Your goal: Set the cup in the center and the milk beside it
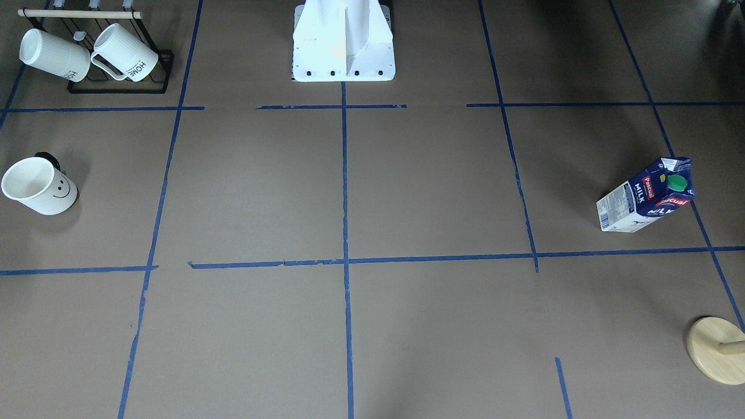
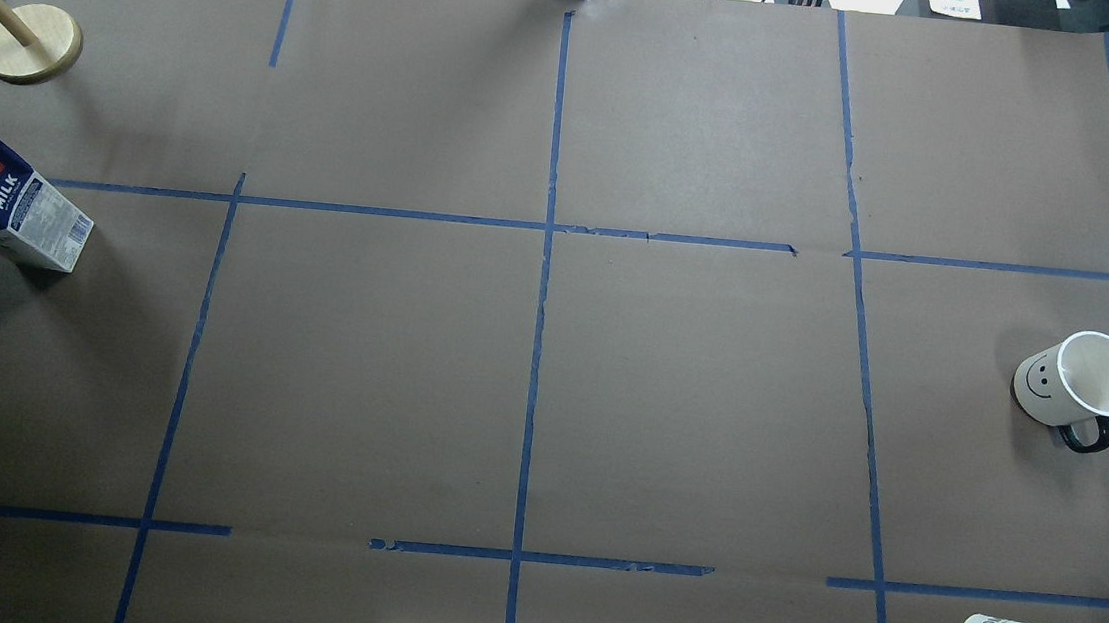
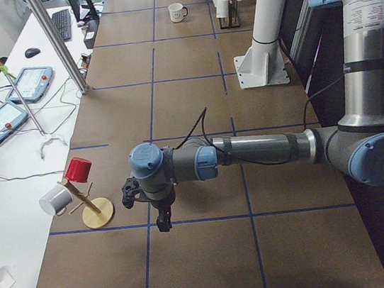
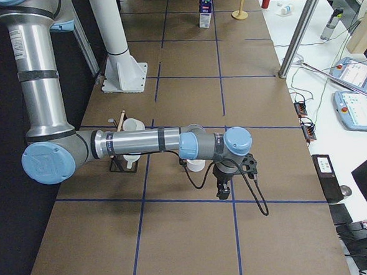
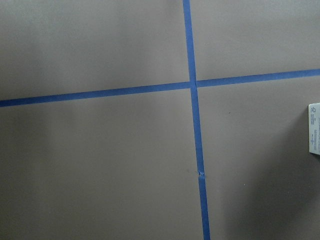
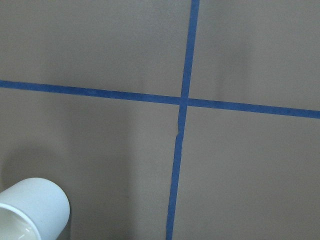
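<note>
The cup (image 2: 1075,382), a white mug with a smiley face and a dark handle, stands upright at the table's right side; it also shows in the front view (image 1: 39,186) and the right wrist view (image 6: 31,210). The milk (image 2: 6,208), a blue and white carton with a green cap, stands at the far left, also in the front view (image 1: 646,198). My left gripper (image 3: 162,222) hangs above the table near the milk, which the arm hides there. My right gripper (image 4: 223,190) hangs near the cup (image 4: 196,165). I cannot tell whether either gripper is open or shut.
A black rack (image 1: 119,87) holds two ribbed "HOME" mugs (image 1: 125,52) at the robot's near right corner. A wooden peg stand (image 2: 31,43) with a red cup (image 3: 78,169) stands far left. The robot's white base (image 1: 343,41) is at the near edge. Blue tape lines cross the brown table.
</note>
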`<move>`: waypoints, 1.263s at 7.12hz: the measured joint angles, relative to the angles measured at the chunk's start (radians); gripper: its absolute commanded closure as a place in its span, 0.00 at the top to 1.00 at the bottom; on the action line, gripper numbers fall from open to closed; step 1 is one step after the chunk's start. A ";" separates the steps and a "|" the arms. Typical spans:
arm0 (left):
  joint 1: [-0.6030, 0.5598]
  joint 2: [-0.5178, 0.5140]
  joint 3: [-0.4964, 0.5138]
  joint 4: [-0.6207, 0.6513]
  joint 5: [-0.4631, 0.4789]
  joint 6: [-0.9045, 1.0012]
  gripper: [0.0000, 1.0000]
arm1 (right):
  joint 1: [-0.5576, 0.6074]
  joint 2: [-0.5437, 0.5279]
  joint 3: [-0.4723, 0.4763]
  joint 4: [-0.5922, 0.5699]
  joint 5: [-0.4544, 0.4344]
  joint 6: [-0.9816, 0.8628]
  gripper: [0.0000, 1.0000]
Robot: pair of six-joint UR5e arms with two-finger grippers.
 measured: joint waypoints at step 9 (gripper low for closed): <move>0.016 0.029 -0.068 0.087 -0.001 0.031 1.00 | -0.015 -0.005 0.006 0.070 0.018 0.009 1.00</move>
